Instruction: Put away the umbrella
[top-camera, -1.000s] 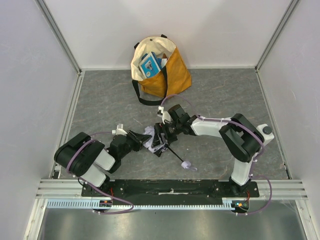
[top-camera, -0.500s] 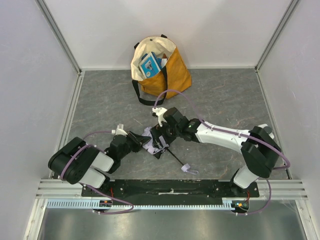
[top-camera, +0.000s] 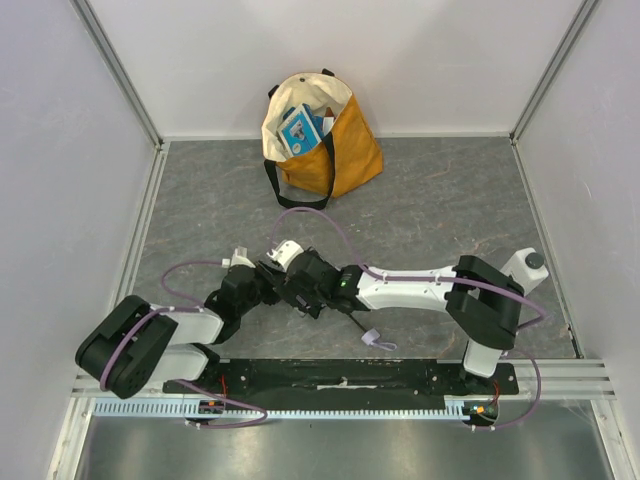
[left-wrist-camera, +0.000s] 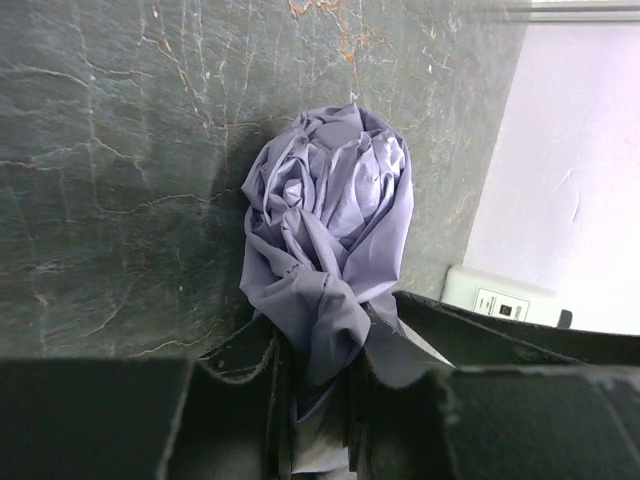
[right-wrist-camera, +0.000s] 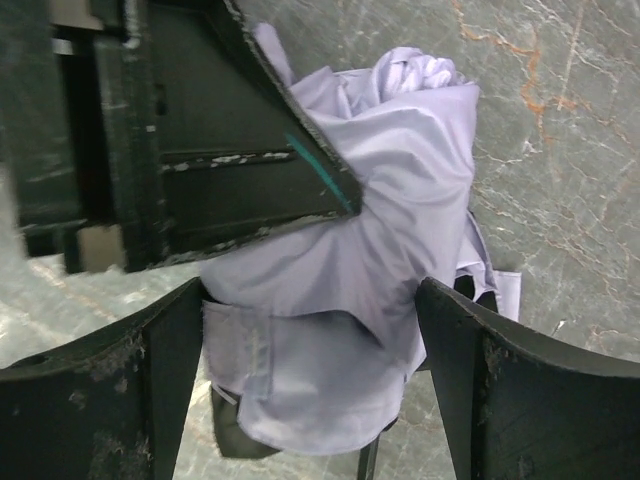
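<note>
The umbrella (left-wrist-camera: 330, 225) is a crumpled lavender-white bundle lying on the grey floor. My left gripper (left-wrist-camera: 318, 395) is shut on one end of its fabric. My right gripper (right-wrist-camera: 320, 375) is open, and its fingers (right-wrist-camera: 490, 390) straddle the canopy (right-wrist-camera: 390, 230) from the side. From the top, both grippers meet over the bundle: the left gripper (top-camera: 258, 283) and the right gripper (top-camera: 290, 285) hide the canopy. Only the black shaft (top-camera: 352, 319) and the lavender wrist strap (top-camera: 374, 340) stick out toward the near edge.
The mustard-and-cream tote bag (top-camera: 320, 130) stands open against the back wall with a blue-patterned item inside. White walls and aluminium posts enclose the floor. My left gripper's black finger (right-wrist-camera: 230, 170) lies close above the canopy in the right wrist view.
My right gripper has turned above the umbrella, covering the canopy. My left arm has swung its elbow left while keeping hold of the fabric. The umbrella has stayed in place.
</note>
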